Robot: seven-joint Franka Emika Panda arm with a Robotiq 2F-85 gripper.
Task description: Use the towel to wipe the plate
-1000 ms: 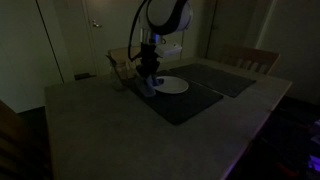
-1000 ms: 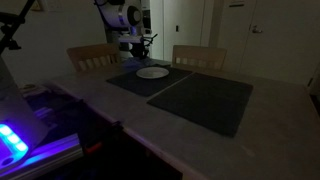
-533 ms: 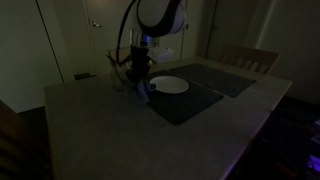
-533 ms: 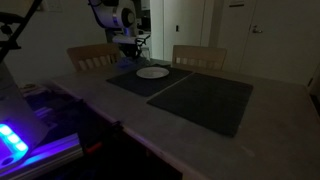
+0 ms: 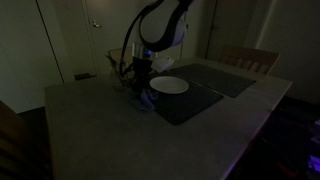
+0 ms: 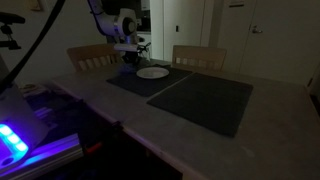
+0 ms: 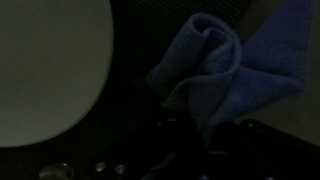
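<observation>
The white plate [image 5: 170, 86] lies on a dark placemat [image 5: 190, 103]; it also shows in the other exterior view [image 6: 152, 72] and at the left of the wrist view [image 7: 45, 70]. The blue towel [image 7: 225, 70] is bunched up beside the plate, over the placemat's edge, and is faintly visible in an exterior view [image 5: 144, 97]. My gripper [image 7: 205, 140] sits right over the towel, and the cloth tapers down between the fingers, so it looks shut on the towel. In both exterior views the gripper [image 5: 140, 82] [image 6: 128, 62] is low, just beside the plate. The scene is very dark.
A second dark placemat [image 5: 232, 78] lies beyond the first, and a large one shows in an exterior view [image 6: 205, 100]. Wooden chairs [image 6: 92, 55] [image 6: 198, 57] stand at the table's far side. A chair back [image 5: 248, 58] is at the other end.
The gripper has moved off the plate's side toward the placemat's edge, taking the towel with it, and has settled lower.
</observation>
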